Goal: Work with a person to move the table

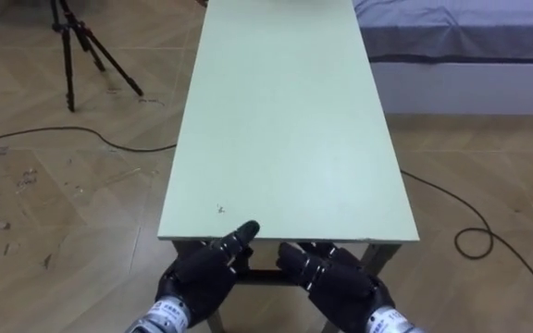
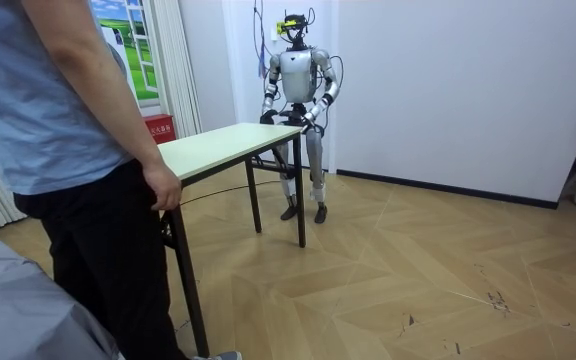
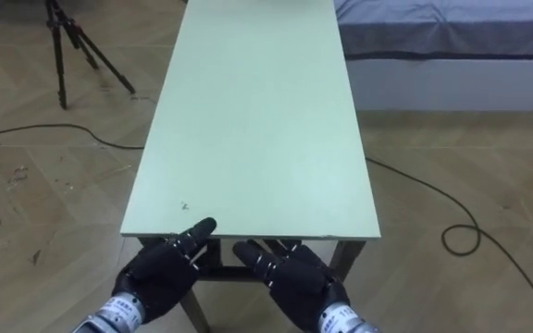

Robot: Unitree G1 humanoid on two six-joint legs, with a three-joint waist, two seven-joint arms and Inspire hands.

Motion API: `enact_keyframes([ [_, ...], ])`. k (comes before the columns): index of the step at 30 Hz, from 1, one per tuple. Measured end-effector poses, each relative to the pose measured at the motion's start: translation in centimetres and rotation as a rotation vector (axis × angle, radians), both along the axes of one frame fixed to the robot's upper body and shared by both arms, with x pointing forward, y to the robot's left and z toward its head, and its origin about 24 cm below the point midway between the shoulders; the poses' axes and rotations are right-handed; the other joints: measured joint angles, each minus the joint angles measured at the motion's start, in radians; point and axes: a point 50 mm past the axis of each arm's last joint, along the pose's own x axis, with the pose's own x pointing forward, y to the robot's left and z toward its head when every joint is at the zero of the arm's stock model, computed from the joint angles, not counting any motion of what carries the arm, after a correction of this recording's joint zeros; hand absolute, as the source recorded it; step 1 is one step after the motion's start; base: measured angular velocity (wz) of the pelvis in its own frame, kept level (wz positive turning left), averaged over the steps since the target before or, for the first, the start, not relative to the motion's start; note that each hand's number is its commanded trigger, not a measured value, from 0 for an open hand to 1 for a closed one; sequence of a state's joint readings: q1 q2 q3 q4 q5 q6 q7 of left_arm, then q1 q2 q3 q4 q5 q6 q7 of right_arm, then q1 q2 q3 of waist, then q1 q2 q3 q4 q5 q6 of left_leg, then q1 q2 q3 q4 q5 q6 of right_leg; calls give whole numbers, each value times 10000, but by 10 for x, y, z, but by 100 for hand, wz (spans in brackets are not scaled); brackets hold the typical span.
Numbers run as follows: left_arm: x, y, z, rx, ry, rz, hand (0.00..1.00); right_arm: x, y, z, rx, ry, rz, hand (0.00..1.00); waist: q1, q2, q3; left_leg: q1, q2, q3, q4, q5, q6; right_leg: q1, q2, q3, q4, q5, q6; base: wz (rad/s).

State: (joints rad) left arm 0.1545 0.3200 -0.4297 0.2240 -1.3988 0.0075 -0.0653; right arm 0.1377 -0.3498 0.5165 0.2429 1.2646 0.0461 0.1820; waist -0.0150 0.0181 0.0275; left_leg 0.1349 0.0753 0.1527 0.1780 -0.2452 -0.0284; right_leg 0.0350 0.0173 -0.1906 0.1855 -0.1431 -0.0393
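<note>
Taking hold: the left hand (image 1: 202,273) and right hand (image 1: 336,277) tuck under the near edge of the long pale-green table (image 1: 285,139). I cannot tell their grip. A person (image 2: 68,130) has a hand at the far end. Next comes a level lift together.

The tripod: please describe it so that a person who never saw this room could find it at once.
Start from the long pale green table in the middle of the wooden floor. To the robot's left of its far end stands the tripod. Its thin black legs rise from the floor, while the black cable near it lies flat.
</note>
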Motion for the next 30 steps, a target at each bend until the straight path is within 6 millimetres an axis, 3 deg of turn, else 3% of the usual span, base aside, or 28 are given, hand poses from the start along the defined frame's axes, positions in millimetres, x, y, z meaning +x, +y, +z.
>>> enact_keyframes([
  [15,4,6,-6,-357,836,908,0,14,-20,2,1419,1356,-3379,0,-56,26,-24,104,18,63,-98,117,-49,-13,25,137,3,51,-73,-3],
  [19,3,4,-8,-545,1008,926,0,15,-22,2,1579,1580,-3794,0,-42,66,-103,115,16,87,-98,119,-50,-20,29,164,8,51,-75,0],
  [30,3,3,-12,-1004,1318,1164,0,14,-22,1,1806,1785,-4061,0,-42,145,-210,175,10,83,-104,119,-50,32,36,222,21,53,-75,0],
])
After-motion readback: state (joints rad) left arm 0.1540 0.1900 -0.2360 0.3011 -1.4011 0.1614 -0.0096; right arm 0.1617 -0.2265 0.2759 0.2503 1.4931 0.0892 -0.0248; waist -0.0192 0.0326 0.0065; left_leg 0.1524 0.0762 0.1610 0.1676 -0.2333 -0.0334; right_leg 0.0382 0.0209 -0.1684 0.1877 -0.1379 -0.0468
